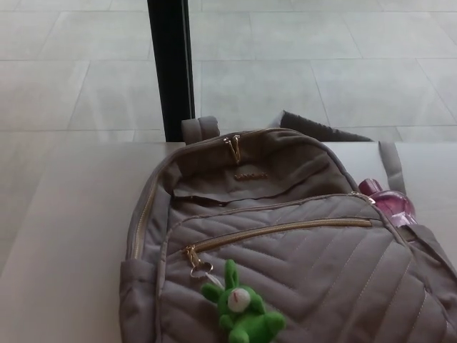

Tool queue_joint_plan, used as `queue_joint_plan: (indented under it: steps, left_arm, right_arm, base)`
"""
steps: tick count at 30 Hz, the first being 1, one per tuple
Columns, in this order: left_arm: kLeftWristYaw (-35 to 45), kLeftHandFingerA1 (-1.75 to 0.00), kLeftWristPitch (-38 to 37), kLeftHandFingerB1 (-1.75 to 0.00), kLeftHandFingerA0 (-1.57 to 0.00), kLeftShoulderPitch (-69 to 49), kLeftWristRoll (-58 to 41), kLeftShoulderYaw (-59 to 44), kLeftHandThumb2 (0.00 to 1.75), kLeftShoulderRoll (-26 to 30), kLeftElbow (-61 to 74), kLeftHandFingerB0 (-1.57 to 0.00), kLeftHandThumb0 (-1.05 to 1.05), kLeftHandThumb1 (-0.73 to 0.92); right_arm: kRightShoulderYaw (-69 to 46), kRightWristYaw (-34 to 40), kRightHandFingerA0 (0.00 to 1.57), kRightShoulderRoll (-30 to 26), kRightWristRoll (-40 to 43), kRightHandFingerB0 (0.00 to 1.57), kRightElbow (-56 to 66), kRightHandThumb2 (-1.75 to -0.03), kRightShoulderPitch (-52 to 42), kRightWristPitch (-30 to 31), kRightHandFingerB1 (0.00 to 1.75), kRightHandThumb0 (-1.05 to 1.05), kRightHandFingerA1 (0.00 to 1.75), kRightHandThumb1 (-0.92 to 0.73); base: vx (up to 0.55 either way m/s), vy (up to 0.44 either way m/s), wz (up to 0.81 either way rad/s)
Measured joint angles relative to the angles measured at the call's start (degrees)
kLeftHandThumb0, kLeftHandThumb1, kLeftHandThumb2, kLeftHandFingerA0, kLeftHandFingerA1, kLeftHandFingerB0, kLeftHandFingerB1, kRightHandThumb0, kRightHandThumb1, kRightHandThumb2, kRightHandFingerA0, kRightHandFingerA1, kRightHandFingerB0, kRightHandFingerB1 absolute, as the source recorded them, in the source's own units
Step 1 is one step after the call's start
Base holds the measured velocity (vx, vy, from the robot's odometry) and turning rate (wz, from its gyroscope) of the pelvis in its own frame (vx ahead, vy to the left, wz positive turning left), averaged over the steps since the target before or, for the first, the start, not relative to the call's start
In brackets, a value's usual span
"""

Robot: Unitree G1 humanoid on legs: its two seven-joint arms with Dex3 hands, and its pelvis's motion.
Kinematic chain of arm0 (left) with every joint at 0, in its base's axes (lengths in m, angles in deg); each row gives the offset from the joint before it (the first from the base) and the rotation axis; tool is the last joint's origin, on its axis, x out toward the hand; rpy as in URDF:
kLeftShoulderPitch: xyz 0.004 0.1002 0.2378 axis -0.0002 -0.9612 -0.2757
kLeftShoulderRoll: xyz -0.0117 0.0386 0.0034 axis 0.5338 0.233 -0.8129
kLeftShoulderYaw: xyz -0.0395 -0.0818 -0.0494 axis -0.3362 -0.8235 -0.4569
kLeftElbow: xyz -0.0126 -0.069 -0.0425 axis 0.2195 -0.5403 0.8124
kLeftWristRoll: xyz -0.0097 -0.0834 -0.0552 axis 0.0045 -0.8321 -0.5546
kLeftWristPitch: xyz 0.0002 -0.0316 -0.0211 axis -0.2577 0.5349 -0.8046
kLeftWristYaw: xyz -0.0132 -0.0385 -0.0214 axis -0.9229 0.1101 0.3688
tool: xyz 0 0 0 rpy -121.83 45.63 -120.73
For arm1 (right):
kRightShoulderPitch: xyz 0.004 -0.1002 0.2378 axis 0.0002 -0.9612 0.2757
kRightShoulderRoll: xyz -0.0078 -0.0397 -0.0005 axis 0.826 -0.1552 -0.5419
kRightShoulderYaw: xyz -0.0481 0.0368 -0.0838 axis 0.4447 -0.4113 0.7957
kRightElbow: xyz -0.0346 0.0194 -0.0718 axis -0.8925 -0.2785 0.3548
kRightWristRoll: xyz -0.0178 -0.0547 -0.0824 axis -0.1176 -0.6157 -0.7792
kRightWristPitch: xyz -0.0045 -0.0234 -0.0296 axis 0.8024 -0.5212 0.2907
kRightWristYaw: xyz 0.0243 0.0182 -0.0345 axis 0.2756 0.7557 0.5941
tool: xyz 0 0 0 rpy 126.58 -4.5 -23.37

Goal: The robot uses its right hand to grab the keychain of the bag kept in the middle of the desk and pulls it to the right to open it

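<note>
Nearest the camera, a green plush keychain [241,306] is seen hanging from a gold clasp [198,267] at the left end of the front-pocket zipper [282,230] of a taupe quilted backpack [300,279]. The backpack lies on the pale desk [64,236], its top carry handle [201,128] at the far edge, and the zipper is closed along its whole run toward the right. A second gold pull [232,146] sits at the far top of the bag, and a pink bottle [391,202] is tucked at the right side. A black post [171,68] stands on the tiled floor [321,64] beyond.

Neither robot hand is in view, so whether the fingers are spread or pressed together cannot be told; the grasp has not yet been made.

Several risks can be judged from here. The soft plush could be squeezed without the clasp being caught, so the pull might slip. Since the backpack is not held down, it could be dragged rightward rather than unzipped, and the bottle might be nudged. The upper pull could also be mistaken for the target.
</note>
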State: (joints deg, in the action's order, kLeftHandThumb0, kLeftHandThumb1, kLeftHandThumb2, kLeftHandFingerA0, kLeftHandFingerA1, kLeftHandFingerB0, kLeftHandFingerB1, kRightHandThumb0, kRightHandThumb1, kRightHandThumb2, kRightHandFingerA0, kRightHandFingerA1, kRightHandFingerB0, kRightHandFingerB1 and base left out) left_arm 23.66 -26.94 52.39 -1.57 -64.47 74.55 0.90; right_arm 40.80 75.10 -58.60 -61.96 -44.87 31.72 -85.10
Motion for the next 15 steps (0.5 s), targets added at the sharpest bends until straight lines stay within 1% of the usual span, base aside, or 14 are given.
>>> queue_joint_plan:
  steps: [1,2,3,4,5,6,7,8,9,11,12,13,14,15]
  left_arm:
    - [0.01,-1.06,-0.22,-0.46,-0.94,0.16,-0.09,-0.06,0.55,0.0,-0.19,-0.56,-0.44,0.51]
    - [0.01,-1.0,-0.33,-0.58,-0.9,0.28,-0.14,-0.06,0.78,0.0,-0.42,-0.52,-0.49,0.4]
    - [0.0,-1.0,-0.37,-0.58,-0.9,0.34,-0.15,-0.01,0.78,0.0,-0.59,-0.52,-0.49,0.4]
    - [-0.01,-0.98,-0.5,-0.58,-0.88,0.38,-0.15,0.05,0.77,0.0,-0.73,-0.51,-0.49,0.39]
    - [-0.01,-1.02,-0.63,-0.58,-0.9,0.46,-0.15,0.11,0.78,0.0,-0.82,-0.52,-0.48,0.4]
    - [-0.02,-1.01,-0.77,-0.47,-0.85,0.52,-0.19,0.1,0.54,-0.01,-1.01,-0.57,-0.45,0.52]
    - [-0.02,-0.97,-0.86,-0.47,-0.87,0.6,-0.23,0.09,0.55,-0.02,-1.06,-0.58,-0.46,0.53]
    - [-0.02,-0.98,-0.95,-0.48,-0.88,0.71,-0.3,0.09,0.54,-0.03,-1.09,-0.59,-0.46,0.53]
    - [-0.02,-0.96,-1.07,-0.49,-0.87,0.84,-0.4,0.08,0.58,-0.05,-1.19,-0.6,-0.48,0.49]
    - [-0.01,-0.96,-1.09,-0.49,-0.89,0.9,-0.55,0.07,0.56,-0.06,-1.3,-0.64,-0.45,0.54]
    - [0.03,-0.95,-1.13,-0.5,-0.85,1.02,-0.71,0.08,0.57,-0.07,-1.35,-0.62,-0.47,0.51]
    - [0.09,-0.95,-1.17,-0.5,-0.85,1.08,-0.79,0.09,0.57,-0.07,-1.37,-0.62,-0.47,0.51]
    - [0.2,-0.84,-1.22,-0.49,-0.8,1.17,-0.86,0.1,0.57,-0.07,-1.38,-0.63,-0.48,0.54]
    - [0.32,-0.74,-1.26,-0.48,-0.75,1.27,-0.92,0.12,0.55,-0.07,-1.4,-0.63,-0.49,0.54]
  right_arm:
    - [-0.02,0.31,0.83,-0.1,0.04,0.04,-0.32,-0.78,0.14,-0.19,0.21,-0.85,1.5,-0.56]
    - [-0.14,0.6,0.9,-0.25,0.13,0.0,-0.45,-0.77,0.38,-0.16,0.2,-0.93,1.57,-0.56]
    - [-0.33,0.89,0.9,-0.51,0.22,0.0,-0.46,-0.77,0.69,-0.14,0.2,-0.93,1.57,-0.56]
    - [-0.95,1.18,0.79,-0.93,0.42,0.02,-0.5,-0.66,1.29,0.0,0.24,-0.84,1.64,-0.61]
    - [-1.57,1.44,0.82,-1.47,0.59,0.03,-0.54,-0.89,1.85,0.13,0.24,-0.84,1.27,-0.53]
    - [-3.1,1.65,0.75,-2.15,1.32,0.0,-0.63,-0.95,3.37,0.58,0.28,-0.73,0.99,-0.47]
    - [-4.04,1.74,0.66,-2.61,1.83,0.0,-0.59,-0.6,4.35,0.76,0.31,-0.8,0.86,-0.66]
    - [-5.31,1.74,0.63,-3.1,2.51,0.0,-0.35,-0.93,5.39,0.84,0.26,-0.77,0.83,-0.52]
    - [-7.12,1.71,0.57,-3.82,3.55,0.08,0.37,-0.94,7.45,1.07,0.25,-0.83,0.78,-0.58]
    - [-8.6,1.63,0.71,-4.35,4.51,0.04,1.82,-0.98,10.22,1.17,0.39,-0.89,0.88,-0.55]
    - [-9.46,1.48,0.64,-4.57,5.19,0.02,3.87,-1.0,13.08,1.17,0.44,-0.96,0.96,-0.56]
    - [-9.75,1.35,0.64,-4.57,5.55,0.02,5.82,-1.0,14.93,1.15,0.44,-0.96,0.96,-0.56]
    - [-9.89,1.21,0.58,-4.58,5.84,0.0,8.08,-1.04,16.56,1.14,0.44,-1.01,1.06,-0.56]
    - [-10.01,1.06,0.9,-4.57,6.13,0.03,10.25,-1.04,17.95,1.14,0.56,-1.05,1.27,-0.54]
  base:
    - [0.0,0.0,0.0]
    - [0.0,0.0,0.0]
    - [0.0,0.0,0.0]
    - [0.0,0.0,0.0]
    - [0.0,0.0,0.0]
    - [0.0,0.0,0.0]
    - [0.0,0.0,0.0]
    - [0.0,0.0,0.0]
    - [0.0,0.0,0.0]
    - [0.0,0.0,0.0]
    - [0.0,0.0,0.0]
    - [0.0,0.0,0.0]
    - [0.0,0.0,0.0]
    - [0.0,0.0,0.0]
